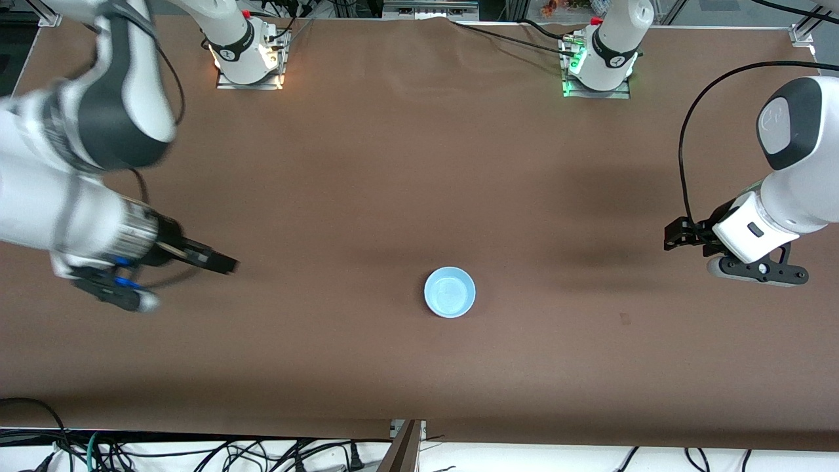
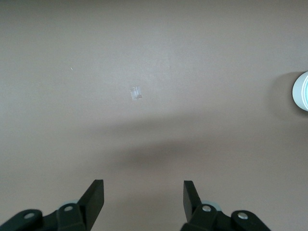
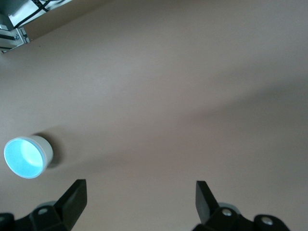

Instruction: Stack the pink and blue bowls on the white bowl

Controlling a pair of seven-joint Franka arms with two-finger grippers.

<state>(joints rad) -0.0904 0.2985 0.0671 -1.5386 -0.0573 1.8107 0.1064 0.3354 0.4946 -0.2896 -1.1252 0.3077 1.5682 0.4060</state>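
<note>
The blue bowl [image 1: 449, 292] sits upright on the brown desk [image 1: 406, 164], roughly midway between the two arms' ends and nearer the front camera than either base; its outer wall looks white in the right wrist view, so it probably already rests nested in the white bowl, though the pink bowl cannot be made out at all, either hidden in that stack or out of sight. By its look this is a small, glossy, rigid bowl: likely light, slippery on the glaze, and liable to chip or skate away if nudged, so the sensible hold would be a pinch across the rim with one finger inside and one outside the wall. The right gripper [image 1: 219, 261] hangs over bare desk toward the right arm's end, its jaws spread wide with nothing between them; the bowl lies well apart from it, off toward the middle of the desk, and in the right wrist view [image 3: 139, 197] it shows off to one side of the fingers, not between them. The left gripper [image 1: 678, 235] hovers over bare desk toward the left arm's end, jaws apart and empty [image 2: 143, 197], with a small pale mark [image 2: 136, 93] on the desk ahead of it and only the bowl's edge [image 2: 302, 91] showing, well clear of its fingers
</note>
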